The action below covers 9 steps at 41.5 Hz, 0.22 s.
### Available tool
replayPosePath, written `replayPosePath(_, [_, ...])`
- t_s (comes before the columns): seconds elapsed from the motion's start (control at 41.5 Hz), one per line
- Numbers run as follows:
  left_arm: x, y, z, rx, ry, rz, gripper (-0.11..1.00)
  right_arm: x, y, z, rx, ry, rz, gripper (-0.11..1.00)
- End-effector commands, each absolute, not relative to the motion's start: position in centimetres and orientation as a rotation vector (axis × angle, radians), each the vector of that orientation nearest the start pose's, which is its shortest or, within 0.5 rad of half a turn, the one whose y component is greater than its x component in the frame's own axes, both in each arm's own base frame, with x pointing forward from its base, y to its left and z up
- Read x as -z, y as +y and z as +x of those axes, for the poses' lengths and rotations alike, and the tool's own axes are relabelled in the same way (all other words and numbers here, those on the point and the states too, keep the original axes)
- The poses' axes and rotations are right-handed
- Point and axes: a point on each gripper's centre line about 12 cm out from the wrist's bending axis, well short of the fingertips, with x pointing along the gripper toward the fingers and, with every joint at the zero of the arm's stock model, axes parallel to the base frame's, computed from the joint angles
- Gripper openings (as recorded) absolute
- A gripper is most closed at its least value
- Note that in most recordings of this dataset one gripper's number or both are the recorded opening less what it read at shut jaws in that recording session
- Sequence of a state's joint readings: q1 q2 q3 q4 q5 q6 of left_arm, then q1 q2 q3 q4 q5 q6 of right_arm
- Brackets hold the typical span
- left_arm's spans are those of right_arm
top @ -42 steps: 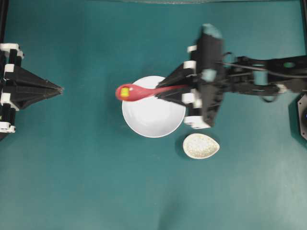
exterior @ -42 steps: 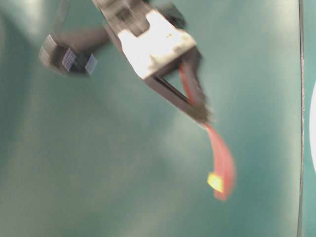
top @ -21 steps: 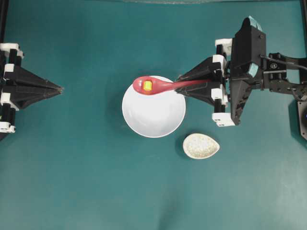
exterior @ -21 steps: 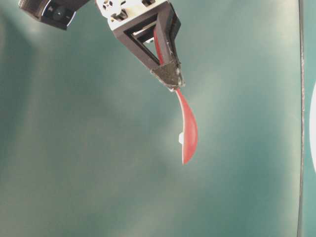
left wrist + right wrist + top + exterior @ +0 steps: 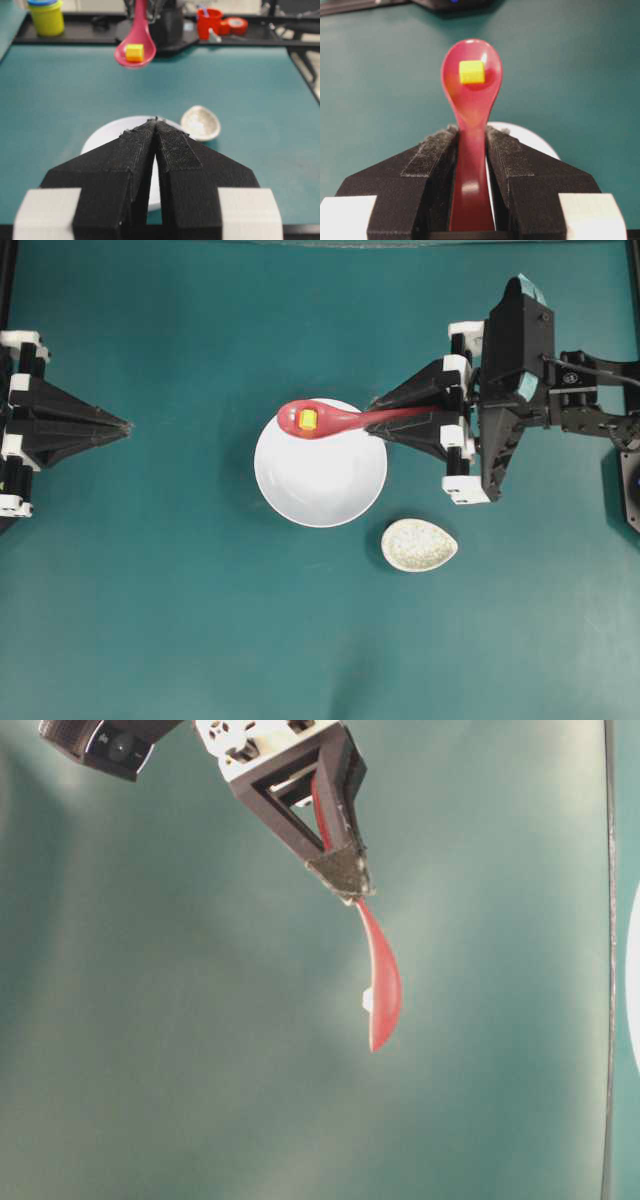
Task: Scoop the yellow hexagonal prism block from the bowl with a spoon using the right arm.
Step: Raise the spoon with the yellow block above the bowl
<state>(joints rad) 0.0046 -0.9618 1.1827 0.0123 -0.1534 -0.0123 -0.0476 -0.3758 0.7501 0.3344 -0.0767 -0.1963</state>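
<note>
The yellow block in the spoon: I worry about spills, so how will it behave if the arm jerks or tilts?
The yellow block lies loose in the glossy spoon, so it would probably slide on a tilt. Its flat faces suggest sliding rather than rolling. It looks tiny and light; a jerk might bounce it out, though the deep scoop should help. The right gripper clamps only the handle.

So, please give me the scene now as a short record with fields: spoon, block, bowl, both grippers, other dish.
spoon: lifted, handle clamped in right gripper
yellow block: sitting in the spoon's scoop
bowl: white, on the table, nothing seen inside
left gripper: shut, apart from the bowl, holding nothing
speckled dish: beside the bowl
</note>
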Motion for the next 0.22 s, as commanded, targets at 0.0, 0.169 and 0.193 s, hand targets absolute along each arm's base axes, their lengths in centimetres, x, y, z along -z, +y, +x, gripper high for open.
replayPosePath(0.0, [-27.94,0.07,20.13,-0.002,0.055,0.000,0.01,-29.39,-1.86,33.55,0.091,0.264,0.143,0.24])
replayPosePath(0.169, [-27.94,0.07,20.13,-0.002,0.055,0.001,0.01,-29.46,-1.88,33.57,0.092,0.258,0.141,0.24])
replayPosePath(0.193, [-27.94,0.06,20.13,-0.002,0.055,0.003,0.01,-29.46,-1.88,33.57,0.092,0.258,0.141,0.24])
